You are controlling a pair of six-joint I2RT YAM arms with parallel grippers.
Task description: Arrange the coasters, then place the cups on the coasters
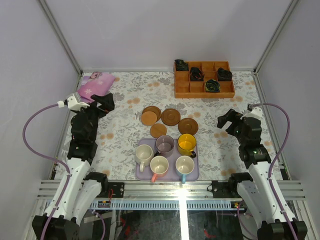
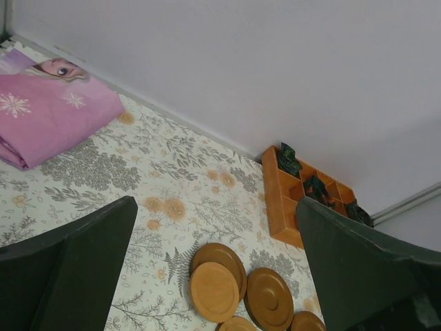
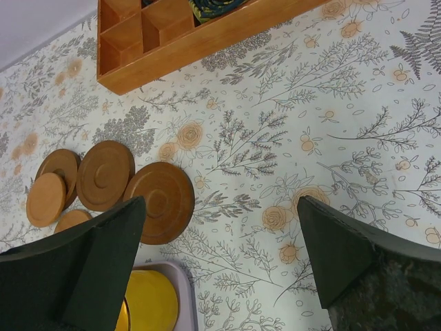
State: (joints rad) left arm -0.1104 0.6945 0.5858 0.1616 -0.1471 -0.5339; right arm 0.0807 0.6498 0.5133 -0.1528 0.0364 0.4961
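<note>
My left gripper point(image 1: 107, 103) and right gripper point(image 1: 225, 121) both gape, holding nothing. The coasters point(image 1: 170, 117) bunch just behind the tray point(image 1: 195, 174); the cups point(image 1: 186, 144) stand on it. The outermost coaster point(image 1: 188, 126), beyond the tray's far right corner, lies inward of my right gripper, so I judge that arm nearer.

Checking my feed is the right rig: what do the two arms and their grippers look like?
Both the left arm and right arm have white lower links and black upper joints. A lilac cable loops along each to a white wrist piece. The left gripper and right gripper are black, with broad wedge-shaped dark fingers. I see no markings.
</note>
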